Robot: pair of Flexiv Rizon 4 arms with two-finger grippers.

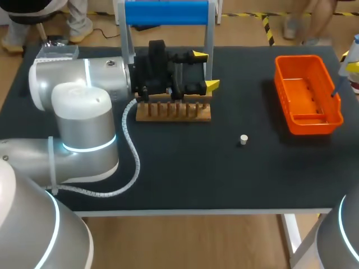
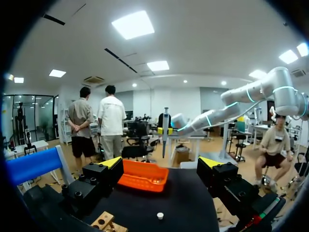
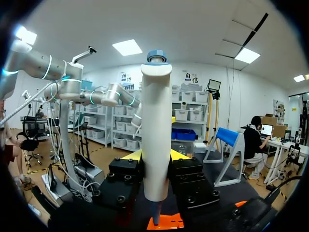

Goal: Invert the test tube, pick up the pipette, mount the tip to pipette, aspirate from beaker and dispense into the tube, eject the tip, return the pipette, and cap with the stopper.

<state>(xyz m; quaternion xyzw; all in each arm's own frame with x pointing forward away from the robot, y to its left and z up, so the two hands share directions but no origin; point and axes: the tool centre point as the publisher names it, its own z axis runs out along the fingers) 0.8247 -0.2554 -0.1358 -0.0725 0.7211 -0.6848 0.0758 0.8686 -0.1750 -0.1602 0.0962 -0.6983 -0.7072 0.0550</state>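
The left gripper (image 1: 206,70) stands wide, with nothing between its fingers, well above the rack (image 1: 174,111). In its wrist view a corner of the rack shows just under one finger. Ahead of it the stopper (image 1: 243,139) lies on the table (image 1: 185,174), well apart from the rack. Farther ahead is the tray (image 1: 307,120). The blue stand (image 1: 166,12) rises just beside this gripper, behind the rack.

The right gripper (image 3: 156,155) is clamped on the pipette (image 3: 156,111), both fingers pressing its white body from two sides. The pipette is upright, its button end above the fingers and its narrow lower end below them, with the orange of the tray directly beneath. In the left wrist view the pipette hangs in the air above the tray's far side, clear of it. Whether a tip sits on its end cannot be told.
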